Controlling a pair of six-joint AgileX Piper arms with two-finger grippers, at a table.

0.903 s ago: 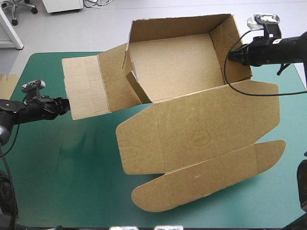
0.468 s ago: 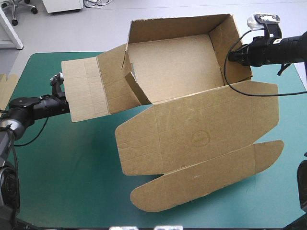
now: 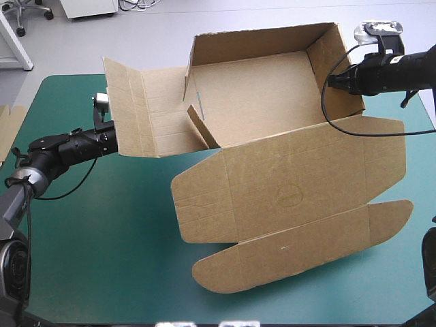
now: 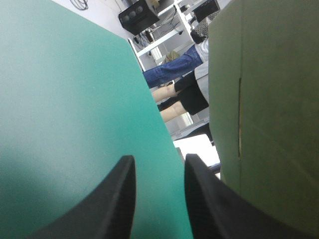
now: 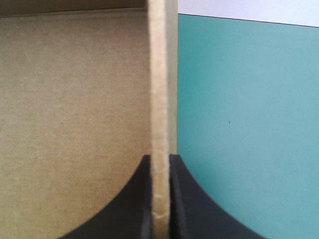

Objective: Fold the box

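The brown box [image 3: 252, 95] stands at the back of the table with its rear and right walls up. Its lid [image 3: 293, 197] lies flat toward the front. The left side flap [image 3: 146, 112] is tilted up. My left gripper [image 3: 112, 141] presses against that flap's outer face. In the left wrist view its fingers [image 4: 124, 199] stand a little apart and open, with only teal-green cover between them and the flap [image 4: 269, 99] beside them. My right gripper [image 3: 335, 80] is shut on the right wall. The wall's edge [image 5: 159, 74] runs up between the black fingers [image 5: 137, 199].
A strip of more brown board [image 3: 9, 121] shows at the table's left edge. The teal-green cover [image 3: 102, 238] lies bare at the front left. The lid's rounded tuck flap [image 3: 300, 252] reaches close to the front edge.
My left gripper moved in toward the box and the left flap swung from lying flat to standing tilted up. The whole box shifted slightly right. The right gripper kept its hold.
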